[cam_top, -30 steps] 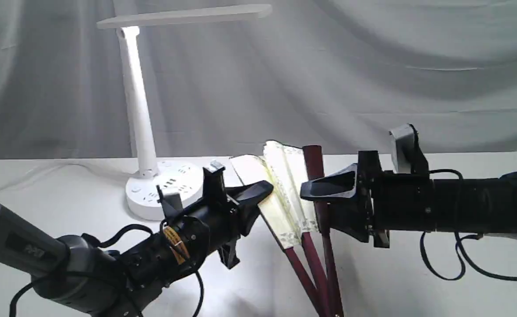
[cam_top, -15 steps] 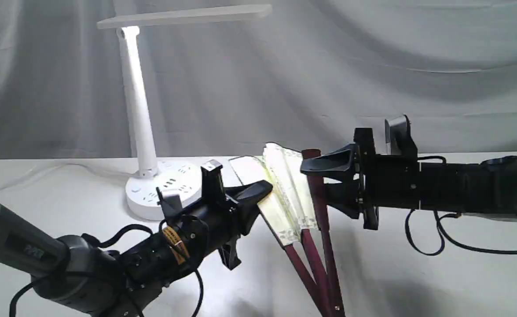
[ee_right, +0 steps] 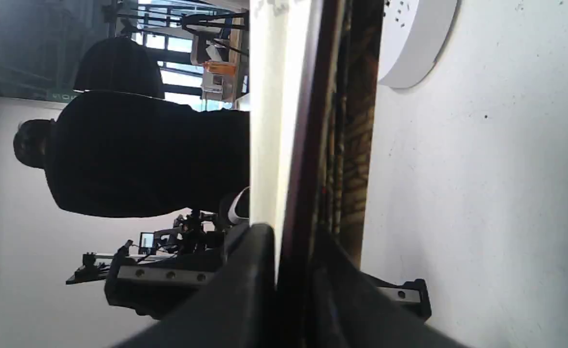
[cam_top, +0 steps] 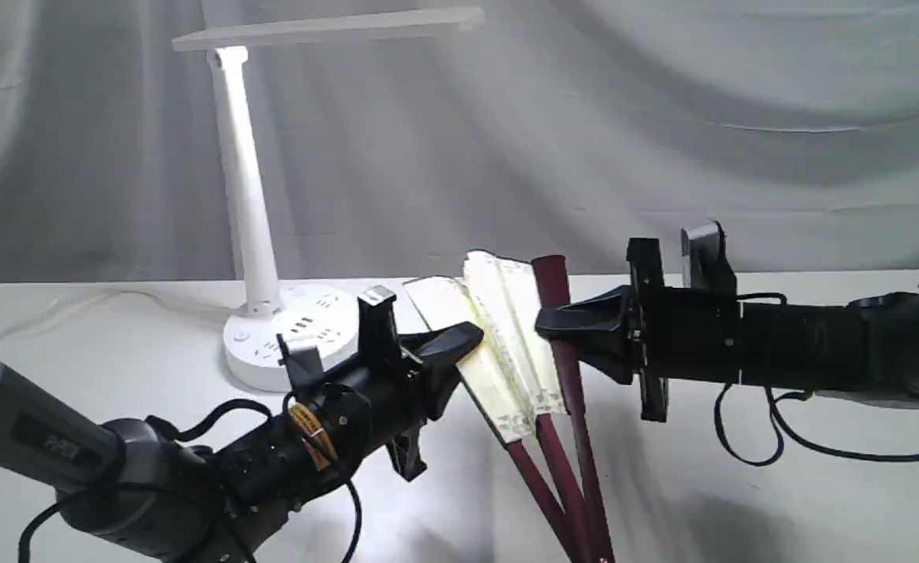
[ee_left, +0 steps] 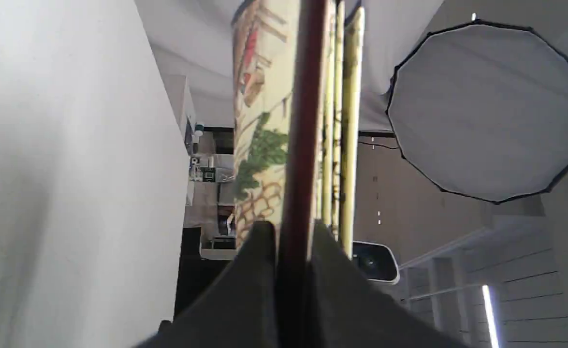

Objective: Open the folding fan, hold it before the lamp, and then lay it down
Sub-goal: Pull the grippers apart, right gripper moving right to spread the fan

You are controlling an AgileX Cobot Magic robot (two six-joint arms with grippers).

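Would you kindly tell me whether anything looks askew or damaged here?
Nothing stands out. The pleated cream paper fan with maroon ribs is partly open, held by the left gripper and right gripper; the white plastic desk lamp stands upright.

Right now it's paper, wood, plastic and cloth on show, nearly all of it matt.
The folding fan (cam_top: 506, 344) is creased cream paper, dull and without gloss, and its ribs (cam_top: 561, 469) look like dark maroon wood, smooth with a faint sheen. The lamp (cam_top: 244, 195) is smooth white plastic. The left pincer (cam_top: 468, 338) and right pincer (cam_top: 551, 328) both read as matt black plastic. The tabletop (cam_top: 99, 328) comes across as smooth, pale and matt. Behind it, the grey backdrop (cam_top: 701, 117) looks like soft matt cloth, loosely rippled.
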